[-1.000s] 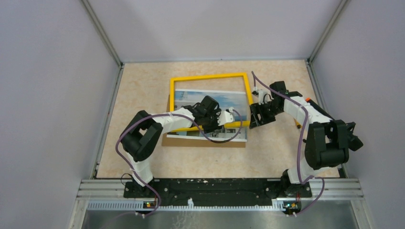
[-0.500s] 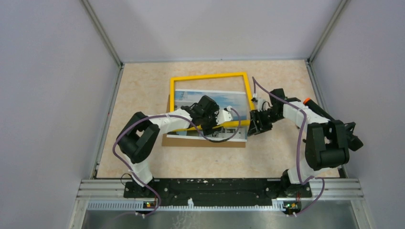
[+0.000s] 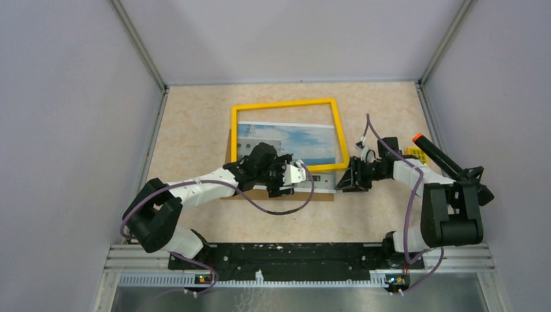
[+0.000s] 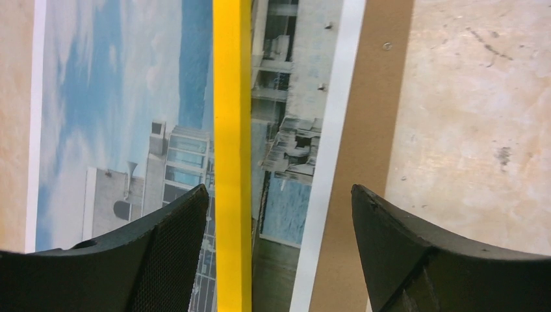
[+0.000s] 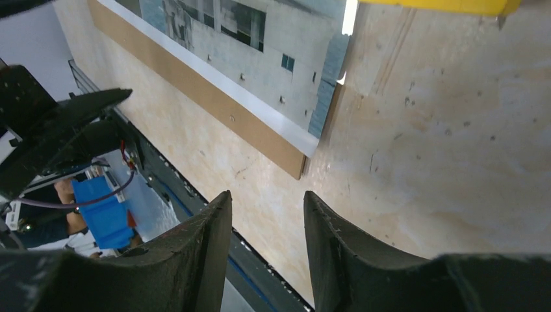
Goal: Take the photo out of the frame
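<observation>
top: large building-and-sky photo print (image 3: 305,138) is lying mid-table (image 3: 195,130) on brown fibreboard back panel (image 3: 286,194); bright yellow rectangular frame border (image 3: 286,104) is overlapping its far part | left wrist: left gripper (image 4: 279,190) is hovering wide open astride the border | right wrist: right gripper (image 5: 268,195) is hovering with jaws parted, empty, beside the panel's corner

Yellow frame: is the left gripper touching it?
Cannot tell. The left wrist view shows the open left gripper astride the frame: one finger sits well clear, the other's tip is right beside the yellow bar, with no plain gap or contact.
</observation>
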Available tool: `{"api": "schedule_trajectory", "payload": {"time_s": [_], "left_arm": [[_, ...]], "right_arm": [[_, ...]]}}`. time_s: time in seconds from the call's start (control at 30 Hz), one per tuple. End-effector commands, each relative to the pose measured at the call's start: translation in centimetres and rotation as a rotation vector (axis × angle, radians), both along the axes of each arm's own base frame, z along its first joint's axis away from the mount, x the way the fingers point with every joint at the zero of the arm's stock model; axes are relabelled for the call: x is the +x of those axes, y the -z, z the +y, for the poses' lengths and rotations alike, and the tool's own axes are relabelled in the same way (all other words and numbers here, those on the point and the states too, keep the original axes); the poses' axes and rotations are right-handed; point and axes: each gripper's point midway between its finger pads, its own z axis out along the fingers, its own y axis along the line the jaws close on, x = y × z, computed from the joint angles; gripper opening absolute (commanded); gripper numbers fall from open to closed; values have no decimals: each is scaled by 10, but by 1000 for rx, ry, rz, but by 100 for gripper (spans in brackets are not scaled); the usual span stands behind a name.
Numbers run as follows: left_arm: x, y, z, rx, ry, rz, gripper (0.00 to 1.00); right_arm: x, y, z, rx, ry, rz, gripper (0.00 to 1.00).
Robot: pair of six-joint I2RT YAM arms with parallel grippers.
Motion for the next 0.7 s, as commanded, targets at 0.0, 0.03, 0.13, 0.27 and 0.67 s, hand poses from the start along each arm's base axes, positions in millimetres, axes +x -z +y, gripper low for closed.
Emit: {"api": "schedule_trajectory", "payload": {"time_s": [0.0, 0.03, 0.13, 0.27, 0.67], "left_arm": [[-15, -9, -21, -67, 113, -61, 82], [-17, -7, -23, -66, 122, -61, 81], [-21, 0, -26, -52, 135, -53, 77], [-29, 11, -30, -35, 170, -34, 64], [-45, 51, -32, 36, 236, 79, 34]], "right_arm": [[25, 6, 1, -4, 52, -13, 44], [26, 10, -1, -18, 64, -17, 44], [27, 17, -4, -43, 83, -27, 45], [29, 21, -3, -38, 77, -27, 45], [29, 43, 7, 35, 81, 46, 39]]}}
